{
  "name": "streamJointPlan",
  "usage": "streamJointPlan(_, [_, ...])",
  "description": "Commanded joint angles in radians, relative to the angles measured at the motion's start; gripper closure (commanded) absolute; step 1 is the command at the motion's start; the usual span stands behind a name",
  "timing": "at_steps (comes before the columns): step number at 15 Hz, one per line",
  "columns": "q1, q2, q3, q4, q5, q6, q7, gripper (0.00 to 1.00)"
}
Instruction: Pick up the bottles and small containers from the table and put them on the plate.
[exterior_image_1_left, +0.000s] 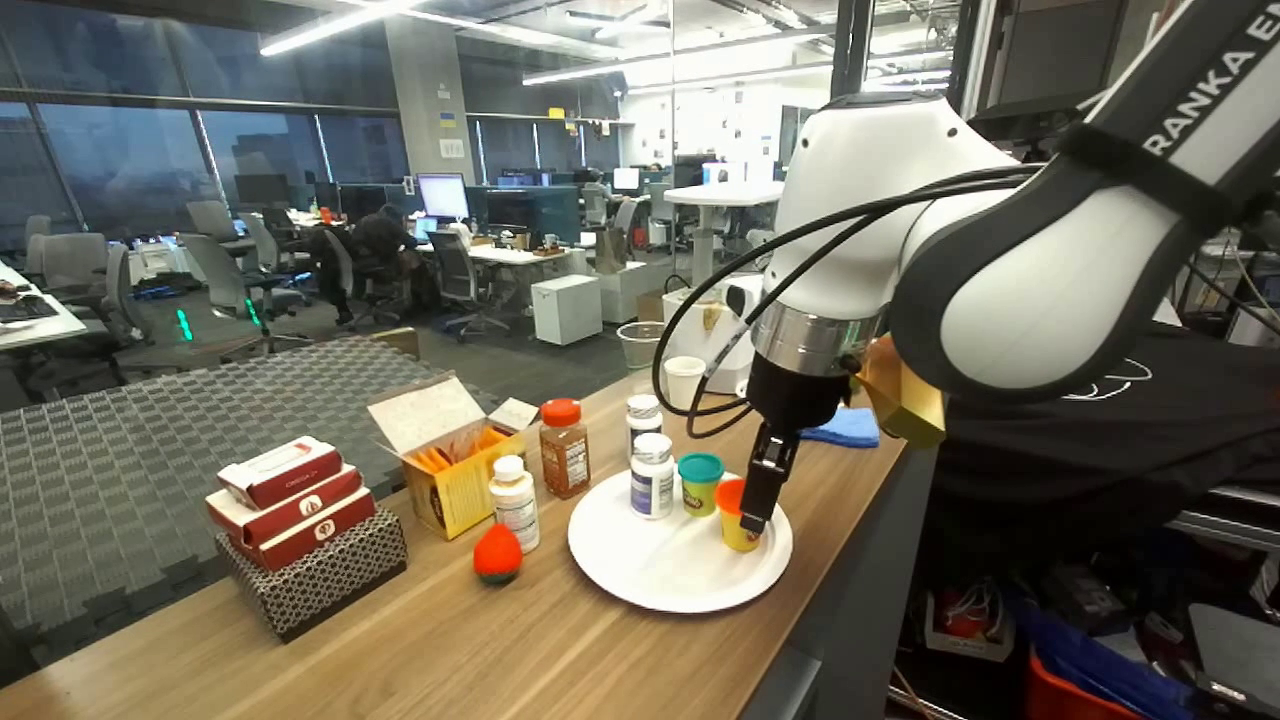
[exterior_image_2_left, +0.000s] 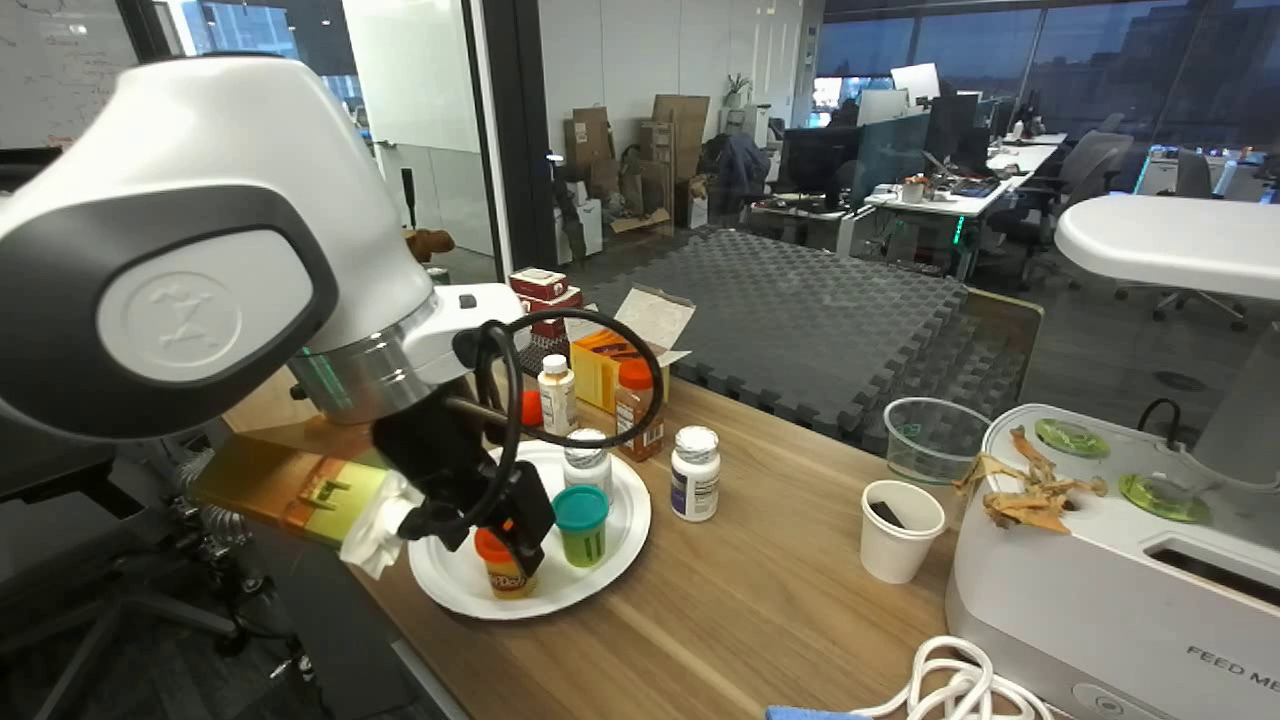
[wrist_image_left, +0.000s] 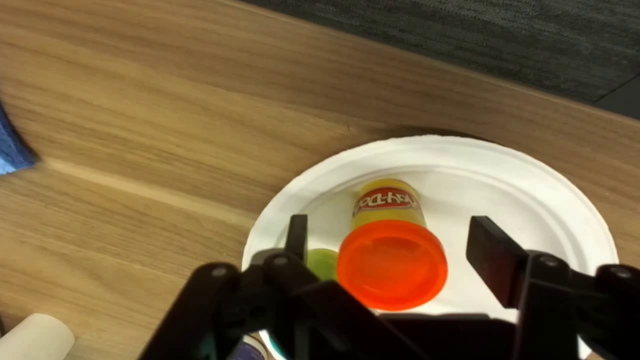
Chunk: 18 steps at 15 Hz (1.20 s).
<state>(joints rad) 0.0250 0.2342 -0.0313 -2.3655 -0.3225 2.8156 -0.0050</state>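
The white plate holds an orange-lidded Play-Doh tub, a teal-lidded green tub and a white purple-label bottle. My gripper is open, with its fingers on either side of the orange-lidded tub, apart from it in the wrist view. Off the plate stand a second purple-label bottle, a red-capped brown jar and a white-capped bottle.
A round red object, an open yellow box and stacked red boxes stand along the table. A paper cup, a clear plastic tub, a white appliance, a cable and a blue cloth lie beyond the bottles.
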Motion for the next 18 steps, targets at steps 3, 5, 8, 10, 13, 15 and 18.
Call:
streamJointPlan(3, [0.003, -0.026, -0.003, 0.000, 0.015, 0.000, -0.030, 0.00])
streamJointPlan(5, [0.003, -0.036, -0.002, 0.014, 0.019, -0.027, -0.036, 0.00])
streamJointPlan(8, [-0.001, -0.054, 0.007, 0.063, 0.036, -0.099, -0.055, 0.00])
streamJointPlan(10, [-0.001, -0.053, 0.008, 0.122, 0.041, -0.156, -0.061, 0.00])
streamJointPlan(13, [-0.004, -0.014, 0.010, 0.256, 0.055, -0.295, -0.087, 0.00])
streamJointPlan(15, [-0.010, 0.016, 0.006, 0.347, 0.053, -0.382, -0.110, 0.00])
streamJointPlan(18, [-0.010, -0.011, 0.005, 0.318, 0.033, -0.389, -0.095, 0.00])
